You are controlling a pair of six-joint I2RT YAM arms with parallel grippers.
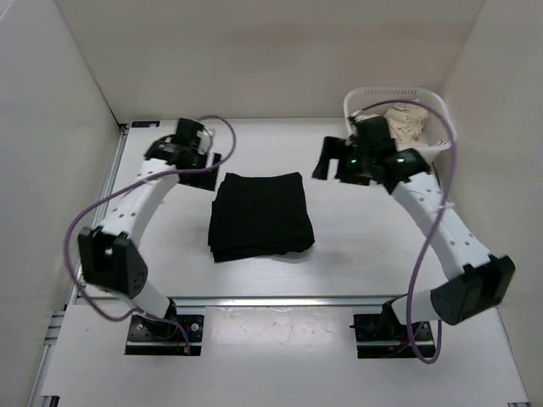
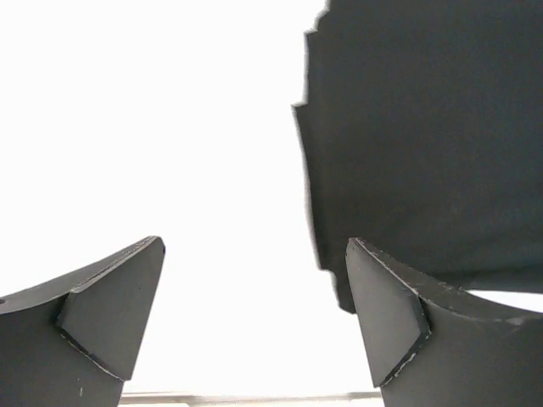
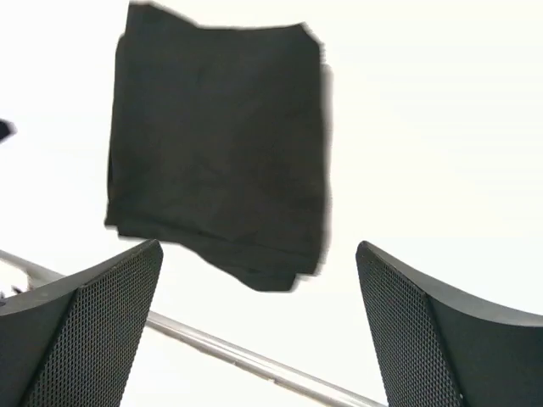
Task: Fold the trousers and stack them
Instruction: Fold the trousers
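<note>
Trousers (image 1: 261, 215), black, one pair: soft matte cloth folded into a squarish pad of several layers. It lies flat at the middle of the white table (image 1: 339, 246), between the two arms.

Basket (image 1: 424, 97), white plastic with a slotted rim, at the far right corner. A crumpled beige cloth (image 1: 407, 123) sits inside it.

Rail (image 1: 280, 301), silvery metal, runs along the near side of the table. Purple cables (image 1: 85, 222) loop along both arms.

Left gripper (image 2: 254, 246): smooth black wedge-shaped fingers (image 2: 102, 314), spread wide, with only bare table between them. From overhead it hangs just beside the far left corner of the pad. Its own camera shows the stepped edge of the cloth close up. The nearer finger is clear of the cloth.

Right gripper (image 3: 256, 246): fingers faced with a fine dotted mesh (the left pair looks plain by comparison), also spread wide and gripping nothing. It is held up off the table, in front of the basket and well apart from the pad. Its camera takes in the whole pad from above, showing slightly rounded corners and the lower layers peeping out along one edge. The rail crosses the bottom of that picture.

The basket and its cloth appear only in the overhead view.
</note>
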